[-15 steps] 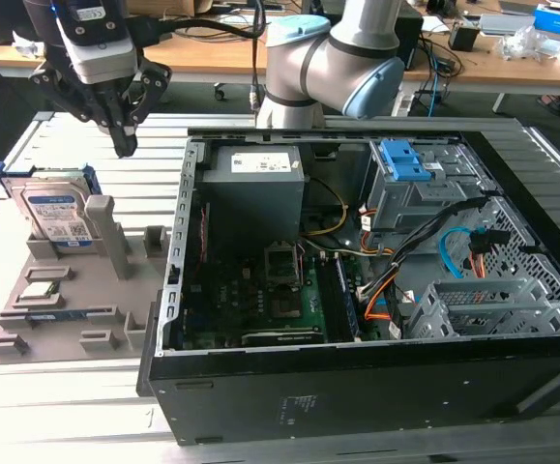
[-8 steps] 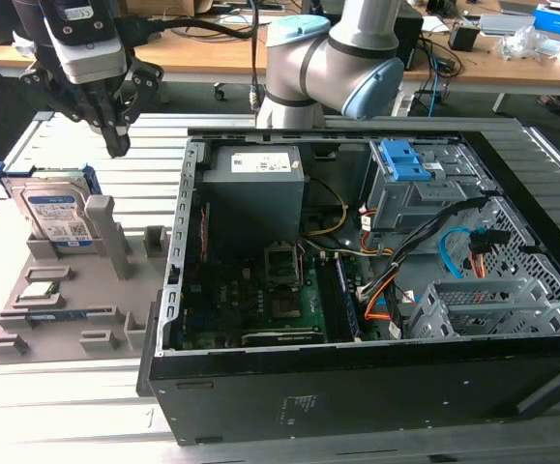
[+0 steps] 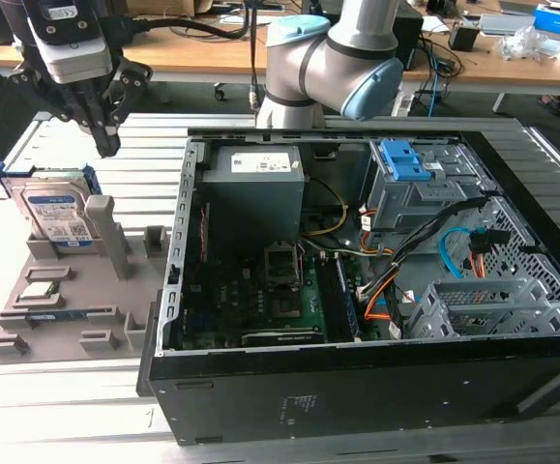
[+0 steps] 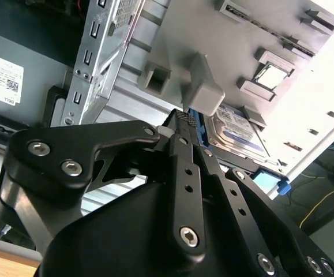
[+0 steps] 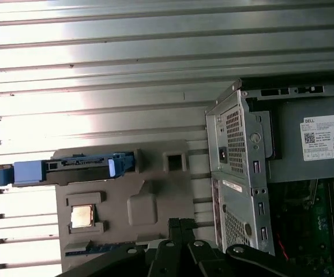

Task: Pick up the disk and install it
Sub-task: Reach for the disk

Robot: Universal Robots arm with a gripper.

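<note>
Exterior view looked down obliquely over open computer case (image 3: pixel 357 406). First wrist view faced straight down; second wrist view ran close along fingers (image 4: pixel 185 164). All shared grey fixture (image 3: pixel 125 300).

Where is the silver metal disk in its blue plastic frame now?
At the exterior view's left, the disk stands on edge in the grey parts holder, outside the black computer case, near the gripper.

Silver metal disk in blue plastic frame (image 3: pixel 57 215) on edge in a slot of the flat grey plastic tray (image 3: pixel 115 295), which lies at the exterior view's left of the open black metal computer case (image 3: pixel 357 387); black gripper (image 3: pixel 105 145) above the tray near the disk, apparently apart from it
</note>
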